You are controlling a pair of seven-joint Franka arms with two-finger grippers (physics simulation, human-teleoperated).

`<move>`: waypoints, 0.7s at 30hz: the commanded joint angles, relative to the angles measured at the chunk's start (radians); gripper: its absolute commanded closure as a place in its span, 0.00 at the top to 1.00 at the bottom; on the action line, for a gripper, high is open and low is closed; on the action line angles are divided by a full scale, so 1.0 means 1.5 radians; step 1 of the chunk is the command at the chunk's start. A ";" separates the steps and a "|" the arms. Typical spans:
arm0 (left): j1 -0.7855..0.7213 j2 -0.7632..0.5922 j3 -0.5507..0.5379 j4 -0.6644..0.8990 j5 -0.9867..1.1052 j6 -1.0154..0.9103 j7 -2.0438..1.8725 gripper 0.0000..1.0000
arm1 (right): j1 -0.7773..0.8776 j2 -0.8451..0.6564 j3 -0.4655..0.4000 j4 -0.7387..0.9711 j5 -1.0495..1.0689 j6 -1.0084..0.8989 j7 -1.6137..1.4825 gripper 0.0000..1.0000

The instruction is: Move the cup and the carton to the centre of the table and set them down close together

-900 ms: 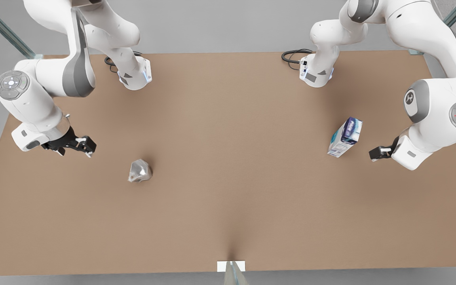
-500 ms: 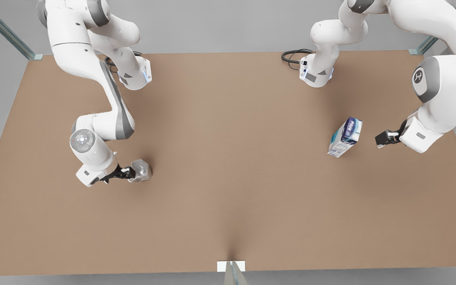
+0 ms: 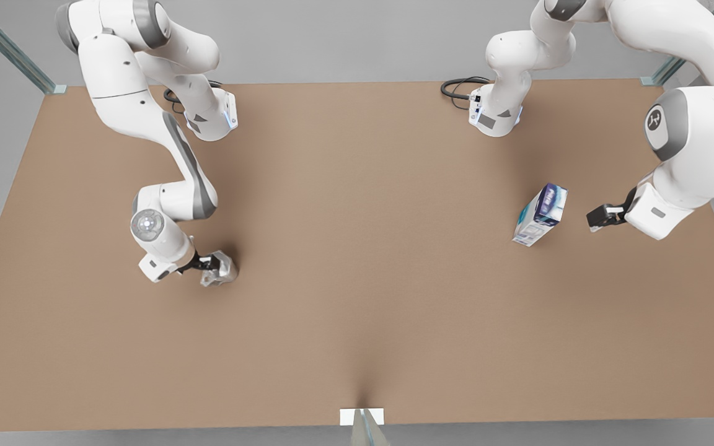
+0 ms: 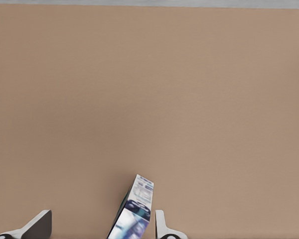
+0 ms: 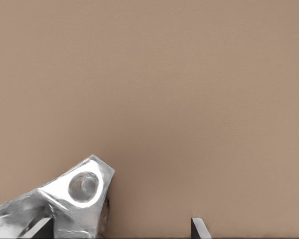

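The silvery faceted cup (image 3: 225, 267) (image 5: 74, 199) stands on the brown table (image 3: 357, 279) at the front view's left. My right gripper (image 3: 208, 268) (image 5: 120, 229) is low at the cup's side, open, with the cup against one finger and partly between the two. The white, teal and dark blue carton (image 3: 541, 214) (image 4: 134, 214) stands upright at the front view's right. My left gripper (image 3: 600, 217) (image 4: 100, 229) is open and level with the carton, a short gap away from it on the side of the table's right edge.
Both arm bases (image 3: 211, 118) (image 3: 494, 114) stand at the table's far edge, a black cable (image 3: 456, 87) beside each. A small white marker (image 3: 351, 416) sits at the near edge. Bare tabletop lies between the cup and the carton.
My right arm swung in from the front view's left and came down beside the cup, then closed in on it. My left gripper moved slightly back and has since held nearly still.
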 commanded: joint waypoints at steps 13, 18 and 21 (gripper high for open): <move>0.000 0.004 -0.001 0.000 0.001 -0.001 -0.001 1.00 | 0.006 -0.019 0.016 -0.057 0.000 -0.013 0.005 0.21; -0.001 0.004 -0.002 0.000 0.001 -0.001 -0.001 1.00 | 0.006 -0.012 0.019 -0.049 0.001 -0.008 0.010 0.21; -0.001 0.003 -0.003 0.000 0.001 -0.001 -0.001 1.00 | 0.006 -0.013 0.019 -0.042 0.002 -0.010 0.018 0.21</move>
